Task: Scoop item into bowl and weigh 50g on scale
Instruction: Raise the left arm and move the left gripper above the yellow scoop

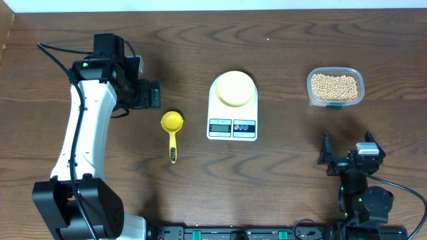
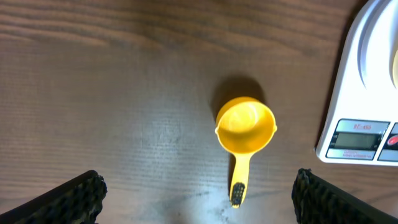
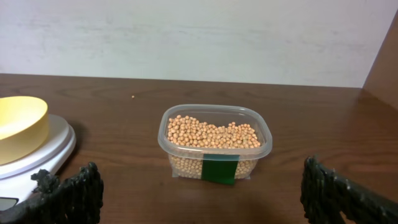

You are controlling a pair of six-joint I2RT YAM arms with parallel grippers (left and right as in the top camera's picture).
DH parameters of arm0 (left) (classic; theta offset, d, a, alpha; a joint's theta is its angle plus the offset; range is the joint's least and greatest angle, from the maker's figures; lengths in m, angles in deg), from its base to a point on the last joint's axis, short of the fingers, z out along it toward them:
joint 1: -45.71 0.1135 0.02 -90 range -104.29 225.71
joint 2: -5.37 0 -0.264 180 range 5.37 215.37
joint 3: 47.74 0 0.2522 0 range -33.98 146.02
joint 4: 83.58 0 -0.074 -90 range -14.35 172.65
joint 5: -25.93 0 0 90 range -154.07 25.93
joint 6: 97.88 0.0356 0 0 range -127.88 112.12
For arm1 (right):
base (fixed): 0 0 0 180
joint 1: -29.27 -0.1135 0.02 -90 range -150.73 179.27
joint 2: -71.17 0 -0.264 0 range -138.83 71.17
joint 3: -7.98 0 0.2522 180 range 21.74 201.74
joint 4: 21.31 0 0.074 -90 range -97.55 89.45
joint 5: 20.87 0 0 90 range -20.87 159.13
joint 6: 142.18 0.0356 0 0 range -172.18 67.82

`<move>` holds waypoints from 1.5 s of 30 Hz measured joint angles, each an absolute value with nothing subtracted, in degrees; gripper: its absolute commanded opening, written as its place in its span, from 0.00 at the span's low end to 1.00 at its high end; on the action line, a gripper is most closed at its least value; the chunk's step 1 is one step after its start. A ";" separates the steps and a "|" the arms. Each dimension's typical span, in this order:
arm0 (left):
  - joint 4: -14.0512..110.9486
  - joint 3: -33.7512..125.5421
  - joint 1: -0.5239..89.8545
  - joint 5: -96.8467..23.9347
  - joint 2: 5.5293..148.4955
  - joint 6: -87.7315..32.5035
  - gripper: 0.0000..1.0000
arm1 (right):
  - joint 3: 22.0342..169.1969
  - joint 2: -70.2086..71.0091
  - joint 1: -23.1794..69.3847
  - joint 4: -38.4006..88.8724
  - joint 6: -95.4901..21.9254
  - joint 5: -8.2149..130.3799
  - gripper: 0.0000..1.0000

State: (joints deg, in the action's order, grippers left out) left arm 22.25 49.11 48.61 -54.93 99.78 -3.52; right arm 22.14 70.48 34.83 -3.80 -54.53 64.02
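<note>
The tan beans (image 1: 335, 85) fill a clear plastic tub (image 1: 312, 93) at the right rear; in the right wrist view the beans (image 3: 211, 133) lie straight ahead. A pale yellow bowl (image 1: 235, 89) sits empty on the white scale (image 1: 232, 127) at mid-table, and both bowl (image 3: 18, 124) and scale (image 3: 46, 152) show at that view's left edge. A yellow scoop (image 1: 172, 122) lies left of the scale. My left gripper (image 1: 148, 95) hovers open above and behind the scoop (image 2: 245, 124), nothing between its fingers (image 2: 68, 199). My right gripper (image 1: 347, 147) stands open in front of the tub.
The tub (image 3: 214, 118) carries a green label on its front wall. The scale's display and two buttons (image 2: 367, 134) face the table's front edge. Bare wooden tabletop (image 1: 280, 173) lies between the scale and the right arm.
</note>
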 measured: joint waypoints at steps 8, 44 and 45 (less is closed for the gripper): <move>20.88 49.11 46.58 -54.95 99.78 1.01 0.98 | 22.14 70.48 34.83 -3.80 -54.53 64.02 0.99; 21.51 49.06 44.85 -54.95 100.87 2.69 0.97 | 22.14 70.48 34.83 -3.80 -54.53 64.02 0.99; 21.53 48.96 44.59 -54.97 100.87 2.71 0.98 | 22.14 70.48 34.83 -3.80 -54.53 64.02 0.99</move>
